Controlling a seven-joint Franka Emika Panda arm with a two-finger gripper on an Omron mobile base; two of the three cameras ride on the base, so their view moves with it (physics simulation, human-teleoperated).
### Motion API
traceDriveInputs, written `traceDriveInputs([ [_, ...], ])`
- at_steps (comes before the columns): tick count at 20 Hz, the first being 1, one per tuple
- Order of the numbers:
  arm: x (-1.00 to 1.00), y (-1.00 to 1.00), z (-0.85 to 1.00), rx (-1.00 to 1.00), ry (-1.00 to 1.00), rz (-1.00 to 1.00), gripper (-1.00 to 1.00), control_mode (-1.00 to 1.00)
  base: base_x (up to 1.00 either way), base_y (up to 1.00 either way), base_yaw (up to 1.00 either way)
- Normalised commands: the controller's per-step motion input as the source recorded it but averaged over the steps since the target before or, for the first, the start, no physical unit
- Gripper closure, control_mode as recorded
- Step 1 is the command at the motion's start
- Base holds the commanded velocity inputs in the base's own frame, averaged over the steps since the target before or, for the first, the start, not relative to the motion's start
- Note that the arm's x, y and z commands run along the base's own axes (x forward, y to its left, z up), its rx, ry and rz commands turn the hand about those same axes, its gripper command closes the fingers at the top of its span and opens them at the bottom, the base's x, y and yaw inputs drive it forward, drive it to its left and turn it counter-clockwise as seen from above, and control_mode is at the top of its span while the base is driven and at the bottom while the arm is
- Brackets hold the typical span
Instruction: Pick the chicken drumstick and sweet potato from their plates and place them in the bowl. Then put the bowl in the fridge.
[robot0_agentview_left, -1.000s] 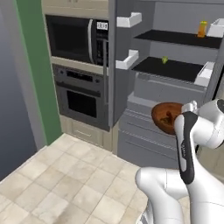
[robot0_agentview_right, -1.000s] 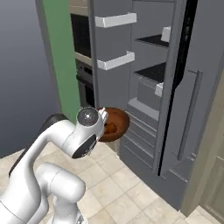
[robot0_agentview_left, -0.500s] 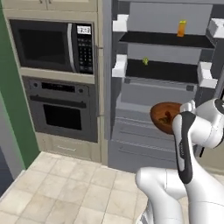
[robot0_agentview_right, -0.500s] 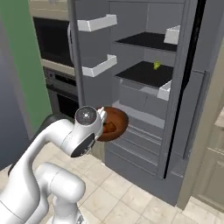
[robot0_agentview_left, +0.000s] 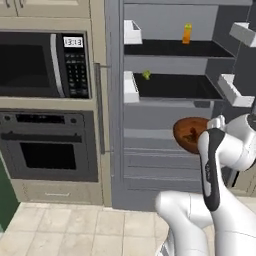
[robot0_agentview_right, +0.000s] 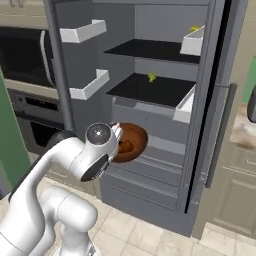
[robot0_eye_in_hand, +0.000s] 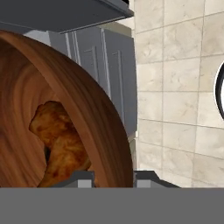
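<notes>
Tool (robot0_eye_in_hand: 113, 176) pinching bowl (robot0_eye_in_hand: 87, 109) rim | drumstick (robot0_eye_in_hand: 57, 144) inside, apparently with sweet potato

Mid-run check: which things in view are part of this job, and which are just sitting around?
Job:
bowl, held by the gripper
chicken drumstick and apparently sweet potato inside it
fridge, open

Just there:
orange bottle
small green item
microwave
oven

Beige tiled floor (robot0_agentview_left: 65, 232), built-in oven (robot0_agentview_left: 50, 146), microwave (robot0_agentview_left: 45, 64)
</notes>
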Motion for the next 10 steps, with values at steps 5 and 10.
traceDriveInputs([
  [5, 0.0, 0.0, 0.0, 0.0, 0.0, 0.0, 1.0, 1.0, 0.78, 0.22, -0.25],
  [10, 0.0, 0.0, 0.0, 0.0, 0.0, 0.0, 1.0, 1.0, 0.71, 0.05, -0.15],
])
